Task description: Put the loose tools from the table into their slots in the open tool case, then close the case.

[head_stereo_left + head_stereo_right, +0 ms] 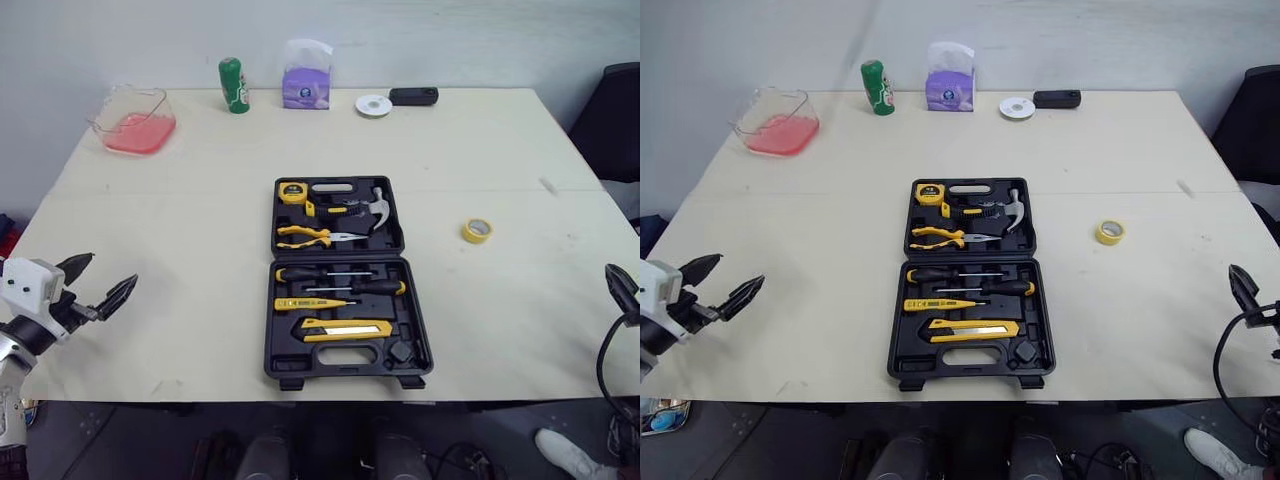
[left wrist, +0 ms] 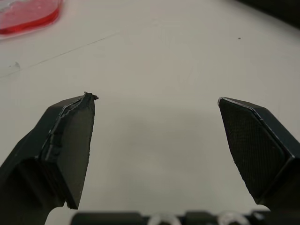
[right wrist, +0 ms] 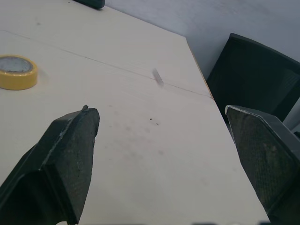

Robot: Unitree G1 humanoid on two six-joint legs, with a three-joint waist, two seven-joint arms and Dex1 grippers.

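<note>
Left gripper (image 1: 112,270): wide open, empty, lower left
Right gripper (image 3: 159,110): wide open, empty, right edge
Tool case (image 1: 278,340): centre frame, open flat, tools seemingly slotted
Handling: rigid, hinged, probably heavy; grip far rim

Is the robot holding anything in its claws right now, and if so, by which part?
Nothing is held. The left gripper and the right gripper both stand open and empty.
</note>
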